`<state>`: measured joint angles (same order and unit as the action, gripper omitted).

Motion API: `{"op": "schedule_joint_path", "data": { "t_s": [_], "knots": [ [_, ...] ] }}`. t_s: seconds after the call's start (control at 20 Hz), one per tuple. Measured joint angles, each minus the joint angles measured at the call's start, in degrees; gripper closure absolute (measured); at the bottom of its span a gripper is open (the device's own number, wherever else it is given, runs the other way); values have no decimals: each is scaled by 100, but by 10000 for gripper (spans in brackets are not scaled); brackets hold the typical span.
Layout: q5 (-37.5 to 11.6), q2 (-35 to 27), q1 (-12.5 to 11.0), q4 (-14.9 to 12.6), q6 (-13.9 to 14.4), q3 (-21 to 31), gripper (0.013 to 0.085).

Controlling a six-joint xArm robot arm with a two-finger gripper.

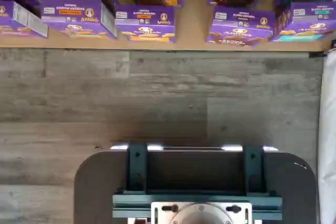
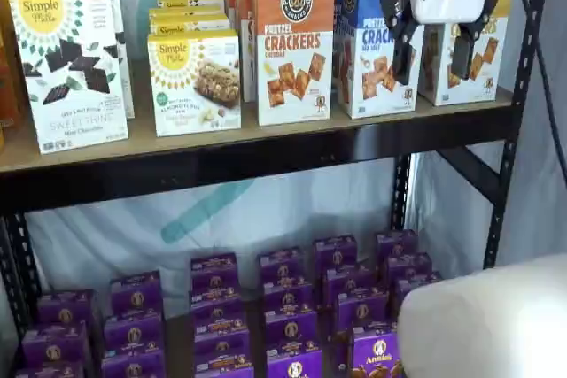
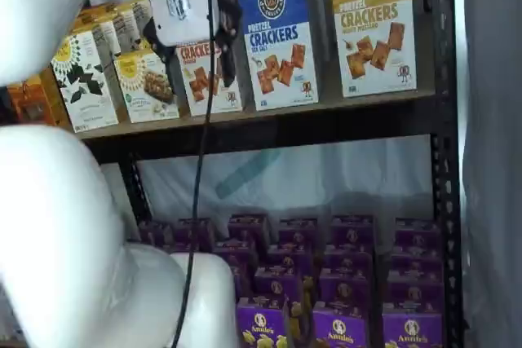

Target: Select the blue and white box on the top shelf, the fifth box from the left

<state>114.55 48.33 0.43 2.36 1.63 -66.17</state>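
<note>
The blue and white box (image 2: 368,59) reads "PRETZEL CRACKERS SEA SALT" and stands upright on the top shelf (image 2: 221,164), right of the orange-topped Cheddar box (image 2: 295,42). It also shows in a shelf view (image 3: 277,38), on the shelf (image 3: 269,128). My gripper (image 2: 431,73) hangs in front of the shelf. Its white body and two black fingers overlap the box's right edge and the yellow-topped box (image 2: 483,50). A gap shows between the fingers and nothing is in them. In a shelf view the gripper (image 3: 196,59) shows in front of the Cheddar box. The wrist view shows neither the box nor the fingers.
Simple Mills boxes (image 2: 71,68) fill the shelf's left part. Several purple Annie's boxes (image 2: 292,307) stand on the lower level and show in the wrist view (image 1: 147,22) beside a grey wood floor (image 1: 157,98). A dark mount with teal brackets (image 1: 194,182) shows there. The white arm (image 3: 57,226) blocks part of a shelf view.
</note>
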Motion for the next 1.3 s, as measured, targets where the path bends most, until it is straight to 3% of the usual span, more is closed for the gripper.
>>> {"op": "schedule_joint_path", "data": {
  "t_s": [0.15,0.25,0.9,1.3],
  "knots": [
    [-83,56,-231,252,-120,54,130],
    [-92,58,-242,273,-131,62,130],
    [-664,-190,221,-268,122,-44,130],
    [-961,-905,137,-271,47,-599,130]
  ]
}}
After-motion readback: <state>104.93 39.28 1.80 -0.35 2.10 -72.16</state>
